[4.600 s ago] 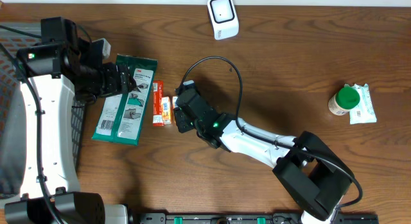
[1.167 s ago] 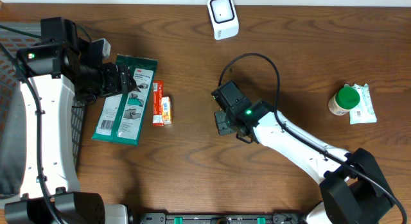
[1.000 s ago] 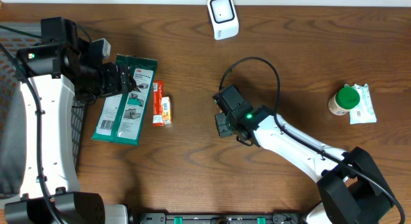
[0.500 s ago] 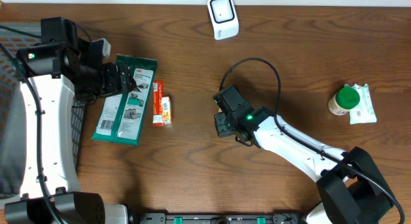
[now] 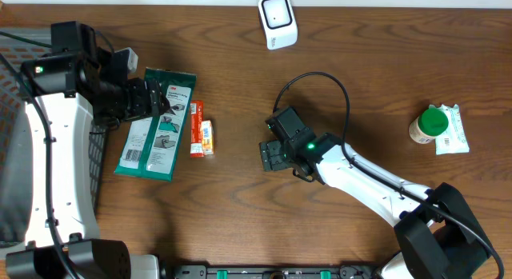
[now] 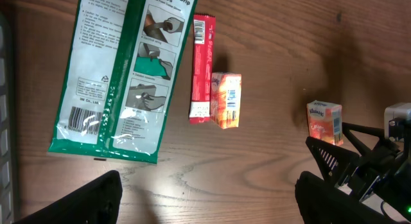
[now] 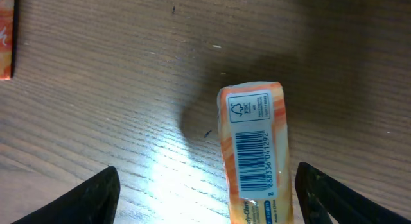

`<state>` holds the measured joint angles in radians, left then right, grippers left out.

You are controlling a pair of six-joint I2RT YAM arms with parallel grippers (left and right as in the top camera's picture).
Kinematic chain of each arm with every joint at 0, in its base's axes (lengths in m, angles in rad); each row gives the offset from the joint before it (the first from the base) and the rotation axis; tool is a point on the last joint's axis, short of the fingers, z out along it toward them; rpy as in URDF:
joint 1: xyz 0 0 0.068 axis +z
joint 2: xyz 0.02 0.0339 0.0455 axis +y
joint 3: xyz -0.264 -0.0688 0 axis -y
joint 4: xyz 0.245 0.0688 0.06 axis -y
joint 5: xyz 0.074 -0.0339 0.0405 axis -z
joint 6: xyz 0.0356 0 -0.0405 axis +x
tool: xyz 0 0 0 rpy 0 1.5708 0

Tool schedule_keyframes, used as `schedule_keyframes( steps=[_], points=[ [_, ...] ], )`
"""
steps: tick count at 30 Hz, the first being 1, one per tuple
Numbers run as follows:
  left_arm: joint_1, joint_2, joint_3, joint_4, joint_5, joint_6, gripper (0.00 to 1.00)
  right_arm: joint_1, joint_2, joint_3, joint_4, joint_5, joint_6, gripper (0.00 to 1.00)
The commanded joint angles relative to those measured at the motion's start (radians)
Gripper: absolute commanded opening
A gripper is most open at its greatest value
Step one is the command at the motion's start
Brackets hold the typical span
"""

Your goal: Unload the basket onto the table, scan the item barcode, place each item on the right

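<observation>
- Seeing our right gripper (image 7: 204,201) released, orange box (image 7: 253,153) lying barcode-up between its jaws
- Our left gripper (image 6: 205,205) hangs released above the green packet (image 6: 115,76), nine o'clock of the box

I read an FSC mark above a barcode on the small orange cardboard box (image 7: 254,153), and "Grip" on the flat green plastic packet (image 6: 112,70).

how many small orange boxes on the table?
2. One orange box beside the red box; the other orange box under the open right pincer, barcode up. None apparently hidden.
</observation>
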<state>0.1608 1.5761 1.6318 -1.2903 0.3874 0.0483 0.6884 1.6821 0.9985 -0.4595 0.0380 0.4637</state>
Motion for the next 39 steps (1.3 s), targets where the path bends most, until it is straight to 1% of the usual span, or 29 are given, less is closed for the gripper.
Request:
schedule_keyframes(
  steps=[1, 4, 5, 7, 8, 12, 14, 18, 19, 21, 26, 27, 31, 35, 39],
  points=[
    [0.000, -0.014, -0.001, -0.003, 0.005, -0.005, 0.87, -0.006, 0.005, -0.008, 0.000, 0.037, 0.003, 0.84],
    [0.000, -0.014, -0.001, -0.003, 0.005, -0.005, 0.87, -0.006, 0.005, -0.008, 0.001, 0.087, -0.008, 0.84],
    [0.000, -0.014, -0.001, -0.003, 0.005, -0.005, 0.87, -0.008, 0.005, -0.006, 0.011, 0.105, -0.065, 0.74],
    [0.000, -0.014, -0.001, -0.003, 0.005, -0.005, 0.87, -0.013, 0.005, 0.004, 0.019, 0.108, -0.099, 0.62],
    [0.000, -0.014, -0.001, -0.003, 0.005, -0.005, 0.87, -0.016, 0.003, 0.019, 0.016, 0.108, -0.106, 0.58],
    [0.000, -0.014, -0.001, -0.003, 0.005, -0.005, 0.87, -0.023, -0.023, 0.099, -0.013, 0.091, -0.137, 0.52],
    [0.000, -0.014, -0.001, -0.003, 0.005, -0.005, 0.87, -0.023, -0.039, 0.120, -0.011, 0.056, -0.155, 0.44],
    [0.000, -0.014, -0.001, -0.003, 0.005, -0.005, 0.87, -0.022, -0.047, 0.126, -0.016, -0.017, -0.154, 0.22],
    [0.000, -0.014, -0.001, -0.003, 0.005, -0.005, 0.87, -0.020, -0.043, 0.123, -0.020, -0.027, -0.154, 0.18],
    [0.000, -0.014, -0.001, -0.003, 0.005, -0.005, 0.87, -0.009, -0.031, 0.115, -0.026, -0.029, -0.154, 0.16],
    [0.000, -0.014, -0.001, -0.003, 0.005, -0.005, 0.87, 0.030, 0.033, 0.105, -0.047, -0.023, -0.154, 0.16],
    [0.000, -0.014, -0.001, -0.003, 0.005, -0.005, 0.87, 0.039, 0.057, 0.105, -0.061, 0.013, -0.154, 0.13],
    [0.000, -0.014, -0.001, -0.003, 0.005, -0.005, 0.87, 0.037, 0.071, 0.105, -0.096, 0.135, -0.154, 0.10],
    [0.000, -0.014, -0.001, -0.003, 0.005, -0.005, 0.87, 0.031, 0.069, 0.105, -0.116, 0.261, -0.154, 0.10],
    [0.000, -0.014, -0.001, -0.003, 0.005, -0.005, 0.87, 0.019, 0.069, 0.105, -0.117, 0.272, -0.154, 0.13]
  ],
)
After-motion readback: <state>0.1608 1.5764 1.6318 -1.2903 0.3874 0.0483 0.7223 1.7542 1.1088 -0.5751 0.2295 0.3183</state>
